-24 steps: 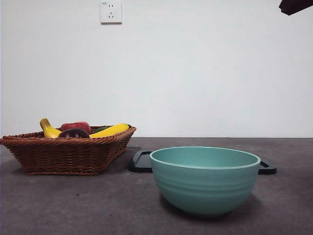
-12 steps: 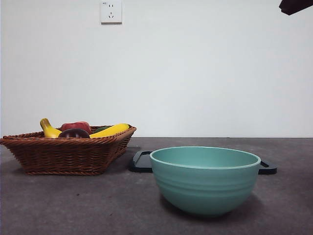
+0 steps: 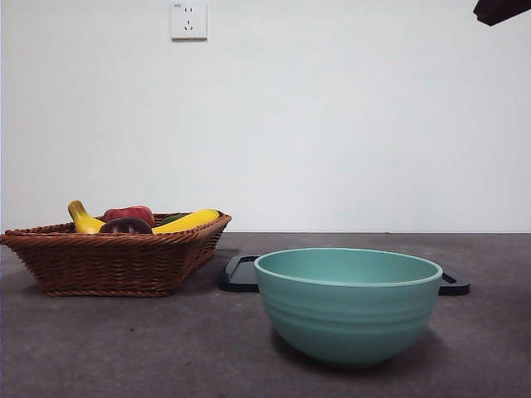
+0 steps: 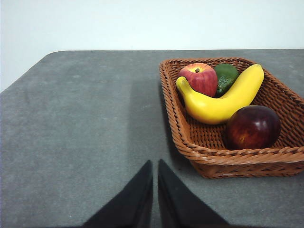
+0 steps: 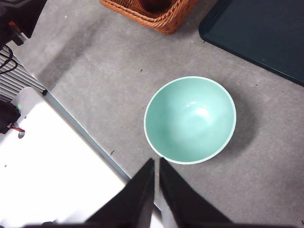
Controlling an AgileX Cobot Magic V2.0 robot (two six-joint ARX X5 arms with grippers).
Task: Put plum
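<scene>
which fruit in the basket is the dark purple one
The plum, at the basket's corner nearest the left gripper; the apple is brighter red.

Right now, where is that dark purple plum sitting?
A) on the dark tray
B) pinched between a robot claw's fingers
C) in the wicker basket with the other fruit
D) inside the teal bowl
C: the plum lies in the wicker basket beside the banana, while the teal bowl is empty and both grippers, left and right, hold nothing.
</scene>
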